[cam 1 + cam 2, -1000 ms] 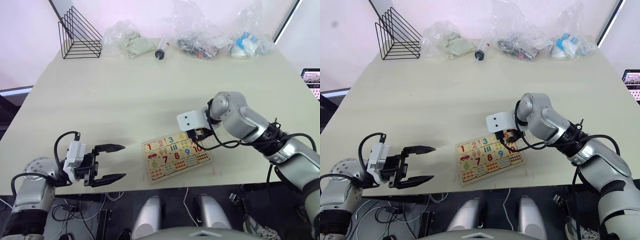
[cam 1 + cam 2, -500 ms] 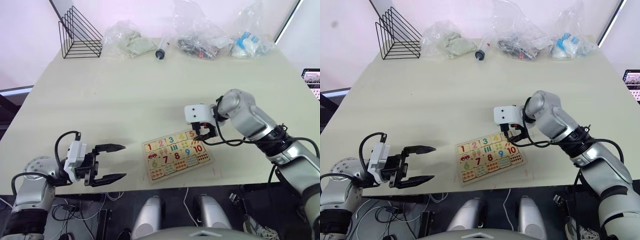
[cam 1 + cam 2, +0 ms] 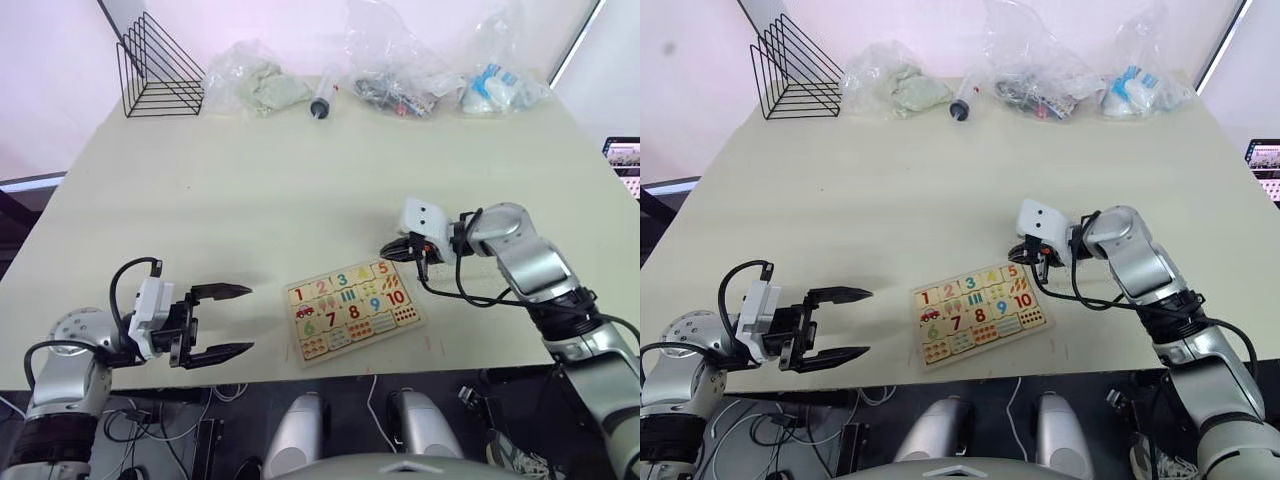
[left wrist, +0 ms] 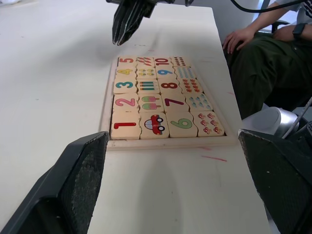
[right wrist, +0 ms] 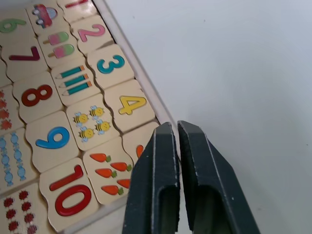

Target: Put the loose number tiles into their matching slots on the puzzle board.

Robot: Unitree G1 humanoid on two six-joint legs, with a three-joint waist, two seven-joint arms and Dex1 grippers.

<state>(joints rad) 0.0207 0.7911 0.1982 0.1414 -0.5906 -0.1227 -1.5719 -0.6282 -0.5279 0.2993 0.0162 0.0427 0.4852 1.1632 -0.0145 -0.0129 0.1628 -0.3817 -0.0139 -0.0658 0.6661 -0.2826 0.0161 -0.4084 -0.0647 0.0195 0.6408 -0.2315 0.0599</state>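
Observation:
The puzzle board (image 3: 352, 308) lies flat near the table's front edge, slightly rotated. In the left wrist view the number tiles red 1 (image 4: 125, 125), pink 2 (image 4: 126, 102), green 3 (image 4: 125, 85), yellow 4 (image 4: 126, 71) and orange 5 (image 4: 126, 61) sit side by side in the board's row of slots. My right gripper (image 3: 392, 251) hovers just beyond the board's far right corner, by the 5 tile, shut with nothing in it. Its fingers (image 5: 163, 146) press together over that corner. My left gripper (image 3: 246, 320) stands open and empty to the left of the board.
A black wire rack (image 3: 158, 70) stands at the back left. Clear plastic bags (image 3: 400, 80) and a syringe-like tube (image 3: 322, 100) line the far edge. A seated person (image 4: 263, 44) is beyond the table's front edge, toward the right. A screen (image 3: 625, 160) sits at the right edge.
My right gripper has lifted off the board's 5 corner, drawn back to the right and shut. The left gripper has not moved.

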